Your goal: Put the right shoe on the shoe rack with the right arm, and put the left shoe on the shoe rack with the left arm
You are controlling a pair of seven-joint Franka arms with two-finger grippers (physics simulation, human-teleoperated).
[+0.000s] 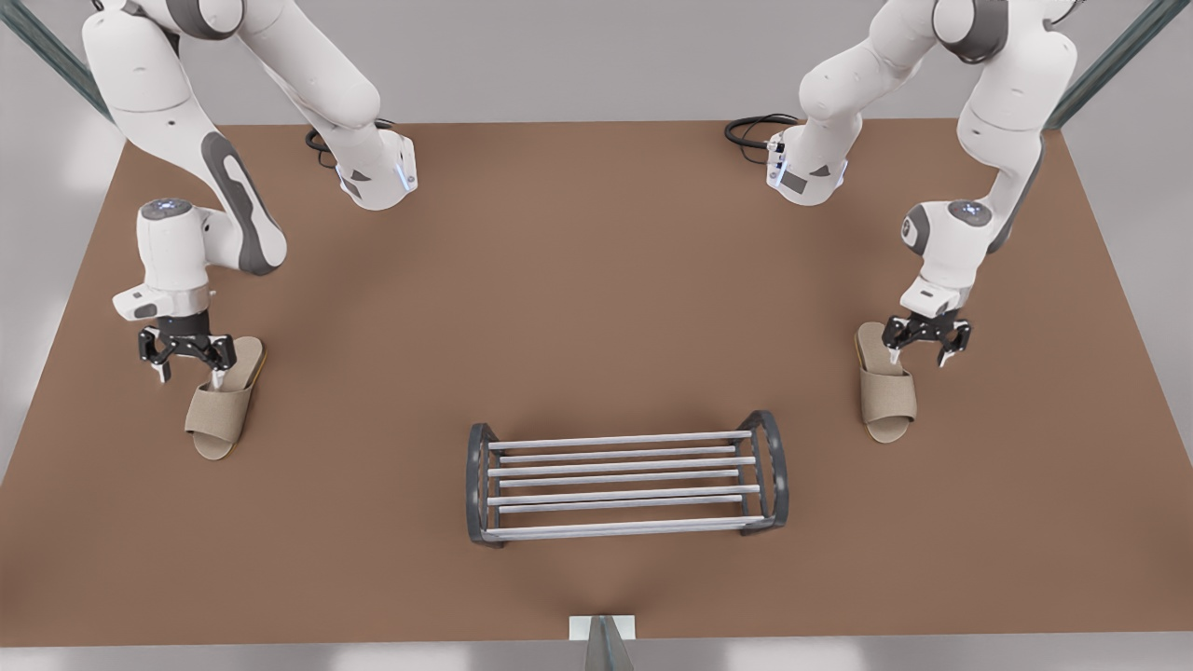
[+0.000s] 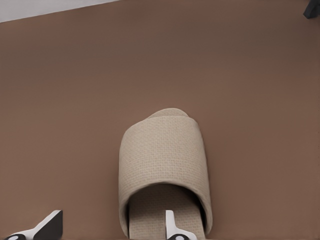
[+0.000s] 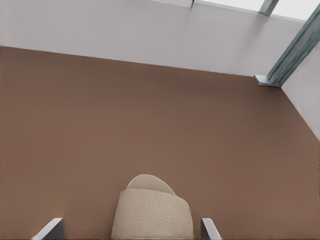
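Two beige slippers lie on the brown table, and nearest to my front camera, between them, stands the shoe rack, its silver rods bare. Both shoes are still on the table, well apart from the rack.

Farther back, on the front view's right, the left shoe lies with its toe toward the camera. The left gripper hangs over its heel end with the claw released: in the left wrist view one fingertip sits over the insole and the other is out over the table. I cannot tell whether it touches.

On the front view's left, the right shoe lies slightly askew. The right gripper hovers above its heel, also spread wide. In the right wrist view the fingers straddle the slipper.
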